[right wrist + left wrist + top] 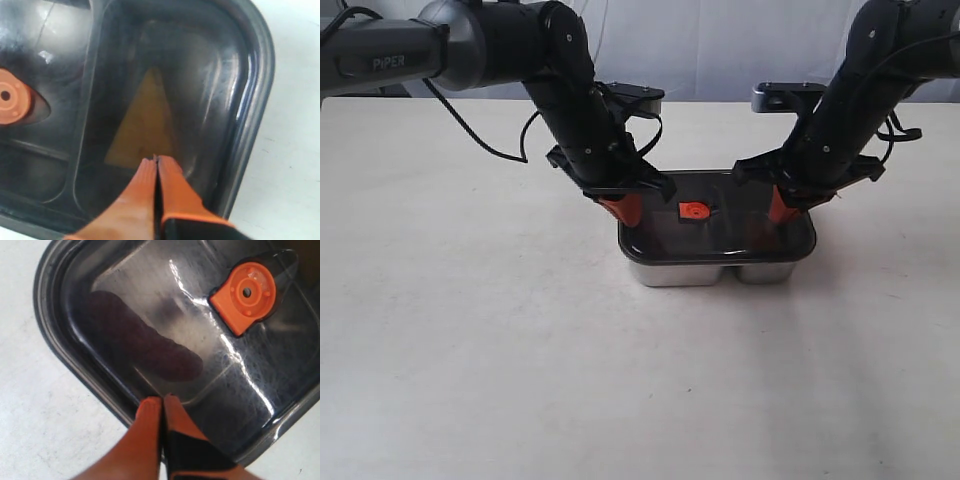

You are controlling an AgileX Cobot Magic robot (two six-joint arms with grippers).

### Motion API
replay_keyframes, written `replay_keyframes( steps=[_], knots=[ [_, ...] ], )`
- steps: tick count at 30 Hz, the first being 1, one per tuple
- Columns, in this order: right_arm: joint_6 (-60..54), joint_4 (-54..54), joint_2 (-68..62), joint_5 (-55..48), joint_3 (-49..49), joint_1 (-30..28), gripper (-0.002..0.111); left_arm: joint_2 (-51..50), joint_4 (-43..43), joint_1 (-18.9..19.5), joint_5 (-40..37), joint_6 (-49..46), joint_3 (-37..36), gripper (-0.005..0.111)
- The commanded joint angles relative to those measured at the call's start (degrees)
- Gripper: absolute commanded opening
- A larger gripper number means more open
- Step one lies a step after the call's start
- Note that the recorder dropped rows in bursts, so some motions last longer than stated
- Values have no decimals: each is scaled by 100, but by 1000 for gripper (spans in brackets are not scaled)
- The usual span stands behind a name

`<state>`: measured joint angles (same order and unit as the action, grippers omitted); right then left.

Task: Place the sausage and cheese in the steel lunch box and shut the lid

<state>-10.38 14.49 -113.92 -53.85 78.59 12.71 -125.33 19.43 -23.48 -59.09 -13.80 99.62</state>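
The steel lunch box [710, 270] sits at the table's middle with the dark translucent lid [720, 235] on top; its orange valve [693, 211] is at the centre. Through the lid, the sausage [145, 342] shows as a dark reddish shape in one compartment, and the cheese [142, 125] as a dim yellow wedge in the other. My left gripper [162, 401] is shut, its tips resting on the lid's left end [625, 212]. My right gripper [156, 160] is shut too, tips down on the lid's right end [778, 208]. Neither holds anything.
The white table [470, 330] spreads around the box on all sides. Both dark arms slope down from the upper corners, and a black cable [490, 140] loops under the left arm.
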Motion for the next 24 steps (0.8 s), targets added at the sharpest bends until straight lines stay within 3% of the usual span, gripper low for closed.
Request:
replay_keyframes(
  steps=[1,9,14,24],
  knots=[
    [-33,-64,-403,-119,-70,-1,-1,-227,-151,-3,-185,29,-85,0],
    [-33,-64,-450,-145,-70,-1,-1,-224,-199,-3,-60,29,-85,0],
    [-46,-87,170,-108,-70,-1,-1,289,-366,-3,611,29,-85,0],
    [-58,-87,1435,-147,-70,-1,-1,1363,-520,-3,1057,142,-135,0]
  ],
)
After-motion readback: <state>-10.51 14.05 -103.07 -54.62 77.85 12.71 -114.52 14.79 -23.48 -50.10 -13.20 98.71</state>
